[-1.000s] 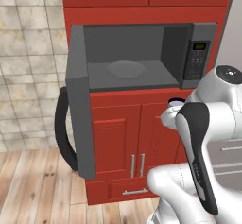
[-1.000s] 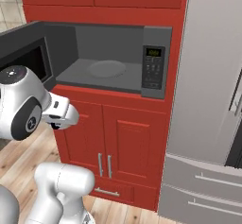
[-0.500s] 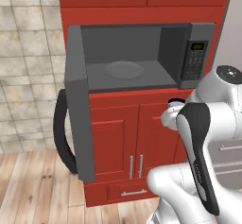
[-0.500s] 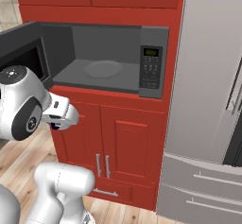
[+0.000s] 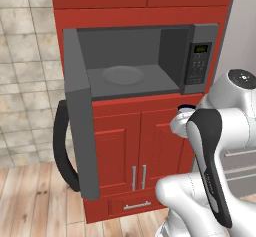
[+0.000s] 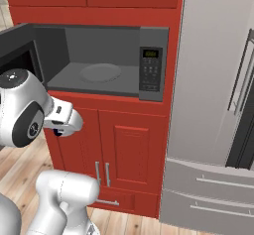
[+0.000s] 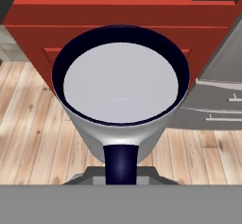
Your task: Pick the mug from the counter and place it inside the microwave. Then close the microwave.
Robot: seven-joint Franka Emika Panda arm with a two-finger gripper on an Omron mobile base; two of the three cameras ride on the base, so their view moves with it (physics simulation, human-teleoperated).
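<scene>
The pincer point(image 7: 121, 171) was clamped shut on the mug point(image 7: 120, 100), its dark handle held between the fingers and the mouth turned toward the hand camera. In the left base view the mug's dark rim point(image 5: 186, 108) peeked out beside the wrist, low in front of the red cabinet doors point(image 5: 135, 146). The microwave point(image 6: 151, 68) lay above and ahead of the pincer, its cavity open and the turntable point(image 6: 100, 73) bare (no obstacle on it that I could see). The door point(image 5: 80, 126) hung swung out well to the pincer's left, handle point(image 5: 62, 151) outward, so the mouth of the cavity stood free. Judging from this, the mug needed to rise above the cavity's lower lip, then travel forward; the keypad panel point(image 6: 150, 70) to the right was the edge to keep off
</scene>
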